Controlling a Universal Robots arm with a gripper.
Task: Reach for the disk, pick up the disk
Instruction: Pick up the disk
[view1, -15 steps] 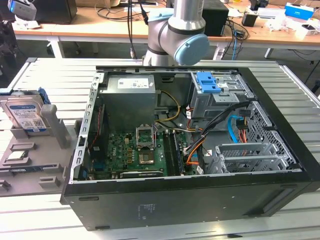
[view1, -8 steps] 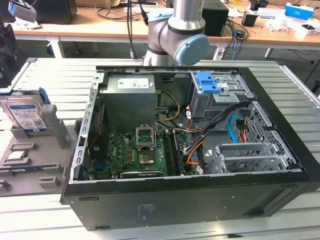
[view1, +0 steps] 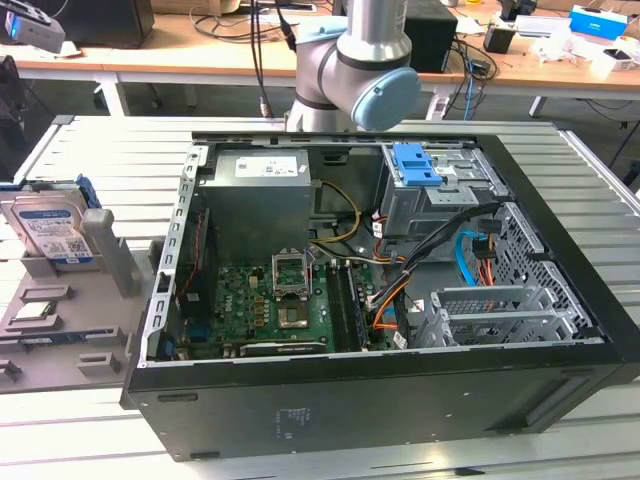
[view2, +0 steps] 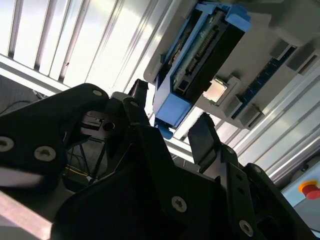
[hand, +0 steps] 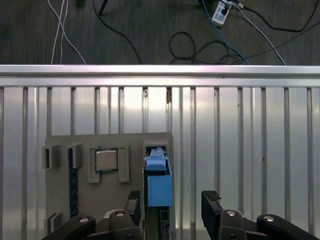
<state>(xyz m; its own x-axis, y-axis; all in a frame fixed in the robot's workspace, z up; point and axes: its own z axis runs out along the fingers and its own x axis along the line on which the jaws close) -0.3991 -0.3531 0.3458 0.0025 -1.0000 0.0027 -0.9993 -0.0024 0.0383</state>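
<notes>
In the exterior view, a slatted metal desk (view1: 100, 140) carries an open computer case (view1: 400, 400) lying on its side. On the exterior view's left sits a grey holder (view1: 60, 330). The disk (view1: 55, 232) stands upright in it, label facing the camera, with its blue bracket along the edges. Behind is a wooden rear desk (view1: 200, 55) strewn with cables and boxes. The arm (view1: 355, 70) rises at the far side of the case, one blue-capped joint turned toward the camera.

In the second wrist view, the pincer (view2: 170, 112) stands open with its dark fingers (view2: 202, 132) spread. The disk (view2: 207, 47) is seen edge-on beyond them in the holder (view2: 280, 30), beside a small square chip (view2: 217, 90).

In the first wrist view, the camera looks down on the desk (hand: 240, 130), with dark floor (hand: 150, 30) and loose cables (hand: 190, 45) past its edge. The open pincer (hand: 172, 205) straddles the line of the disk (hand: 160, 187), which sits closer to one finger. Whether they touch cannot be told. The chip (hand: 106, 160) lies in the holder (hand: 62, 200) just beside the disk.
</notes>
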